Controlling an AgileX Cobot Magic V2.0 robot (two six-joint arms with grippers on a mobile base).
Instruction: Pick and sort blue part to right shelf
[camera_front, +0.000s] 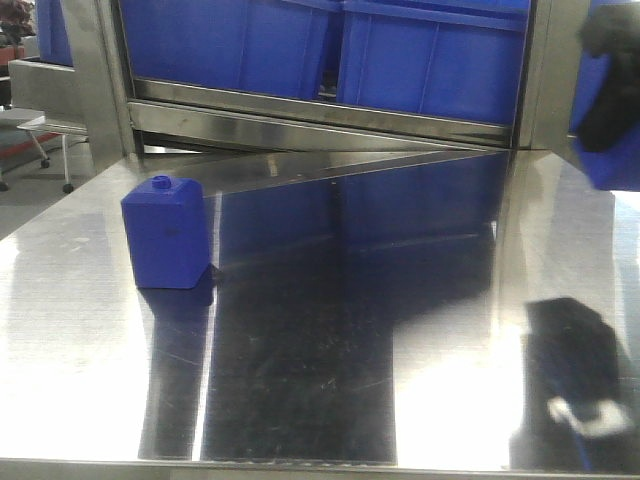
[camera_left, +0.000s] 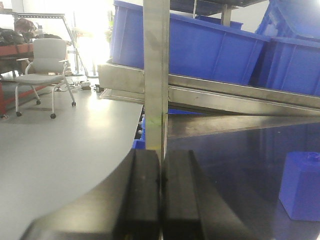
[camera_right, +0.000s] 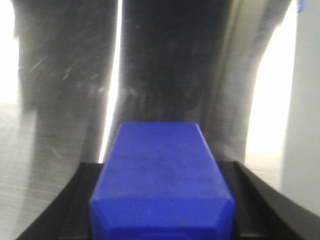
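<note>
Knobbed blue block (camera_front: 163, 235) on steel table (camera_front: 330, 340), blue bins (camera_front: 430, 60) in shelf (camera_front: 300, 128) behind

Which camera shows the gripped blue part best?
Right wrist view: the blue part sits large in the lower middle, held in the right gripper. The front view catches only a blurred blue sliver at its right edge. The left wrist view misses it.

Workshop, steel rack (camera_front: 300, 122), blue bins (camera_front: 430, 60), steel table (camera_front: 90, 360), wheeled chair (camera_left: 45, 65)

Mirror-glossy, finely scratched steel table (camera_front: 300, 380); blue part (camera_right: 162, 175) of smooth matt plastic.
</note>
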